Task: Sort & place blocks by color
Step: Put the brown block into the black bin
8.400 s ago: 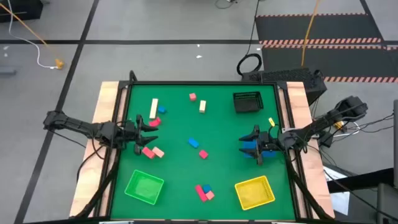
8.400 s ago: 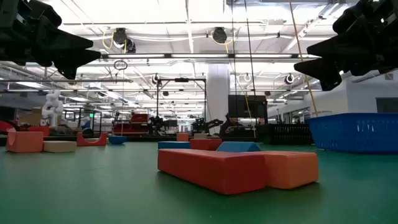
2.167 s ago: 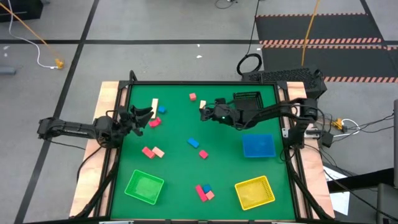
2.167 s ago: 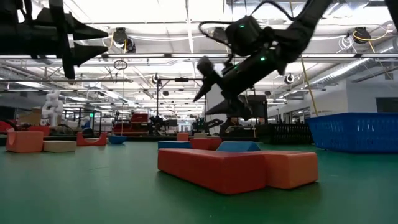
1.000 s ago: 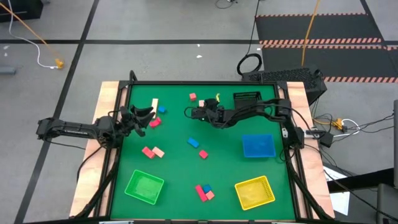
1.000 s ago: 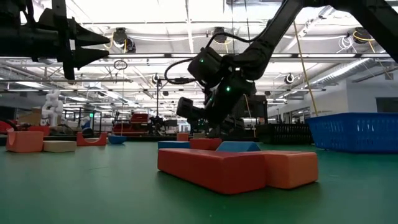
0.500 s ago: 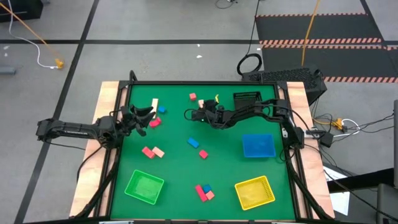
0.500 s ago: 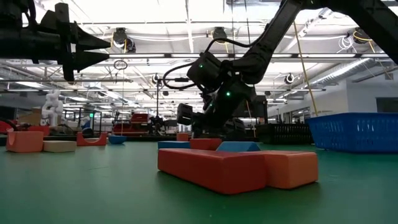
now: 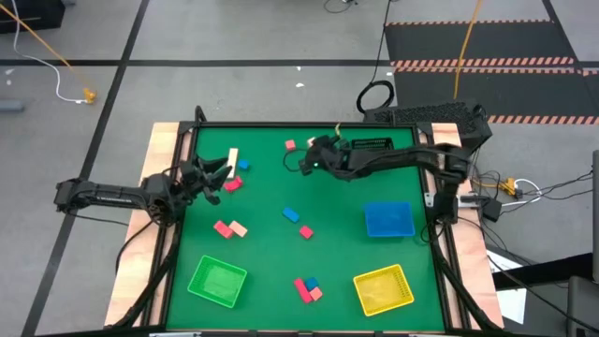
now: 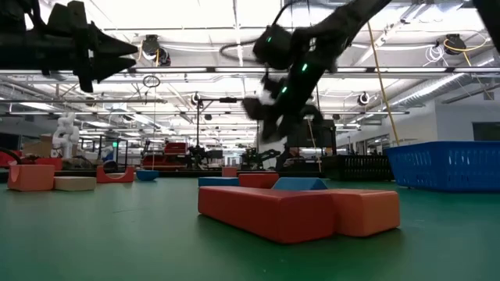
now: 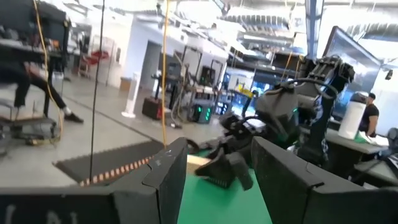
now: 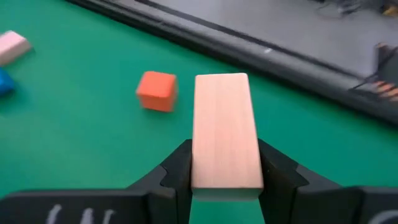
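the cream bar (image 12: 225,129) sits clamped between my right gripper (image 12: 224,167)'s two dark fingers (image 12: 177,167), pinched on its long sides and standing out past the fingertips, lifted clear of the green table (image 9: 337,201). from above, that gripper (image 9: 315,155) hangs over the far middle of the table, just beside the black mesh basket (image 9: 372,148), with a small red cube (image 9: 290,145) on the cloth near it; the same cube (image 12: 156,90) shows past the bar in my wrist view. the other blocks are scattered: a long cream bar (image 9: 232,159) with a blue cube (image 9: 244,165) and a red piece (image 9: 232,184) by the left side, a red and pink pair (image 9: 228,227) below them, a blue block (image 9: 290,215) and a red cube (image 9: 306,232) in the middle, and a red, blue and pink cluster (image 9: 307,287) at the near edge between the green tray (image 9: 217,281) and the yellow tray (image 9: 383,288). the blue tray (image 9: 388,219) lies on the right side, its floor bare.

my left gripper (image 9: 214,171) hovers above the table's left side near the long cream bar, its fingers (image 11: 169,174) spread apart with nothing between them.

in the low view the near cluster (image 10: 297,209) fills the foreground, and my right gripper (image 10: 269,105) is up in the air behind it.
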Controlling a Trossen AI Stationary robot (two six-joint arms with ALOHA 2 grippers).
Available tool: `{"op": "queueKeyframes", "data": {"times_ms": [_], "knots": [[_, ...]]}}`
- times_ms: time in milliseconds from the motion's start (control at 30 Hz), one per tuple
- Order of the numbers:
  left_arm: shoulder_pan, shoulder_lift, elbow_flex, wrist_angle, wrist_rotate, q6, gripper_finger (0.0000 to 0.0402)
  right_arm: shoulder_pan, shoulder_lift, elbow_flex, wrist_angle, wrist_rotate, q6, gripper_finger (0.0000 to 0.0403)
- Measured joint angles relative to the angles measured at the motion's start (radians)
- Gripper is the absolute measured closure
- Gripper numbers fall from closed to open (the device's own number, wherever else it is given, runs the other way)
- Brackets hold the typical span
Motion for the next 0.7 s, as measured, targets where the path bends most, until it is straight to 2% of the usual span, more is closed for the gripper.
{"op": "queueKeyframes", "data": {"times_ms": [133,267,333,533,700], "knots": [[0.008,0.000,0.000,0.031,-0.001,0.008,0.0220,-0.011,-0.126,0.000,-0.228,0.024,-0.001,0.0288],[0.012,0.003,0.000,-0.015,0.007,-0.068,0.0220,-0.021,-0.213,-0.001,-0.473,0.029,0.117,0.0288],[0.012,0.008,0.000,-0.056,0.007,-0.131,0.0220,-0.023,-0.243,-0.022,-0.541,0.036,0.180,0.0288],[0.012,0.049,0.000,-0.154,0.009,-0.293,0.0220,-0.066,-0.284,-0.167,-0.517,0.047,0.301,0.0288],[0.012,0.122,0.000,-0.199,0.010,-0.430,0.0220,-0.120,-0.284,-0.287,-0.444,-0.042,0.366,0.0267]]}}
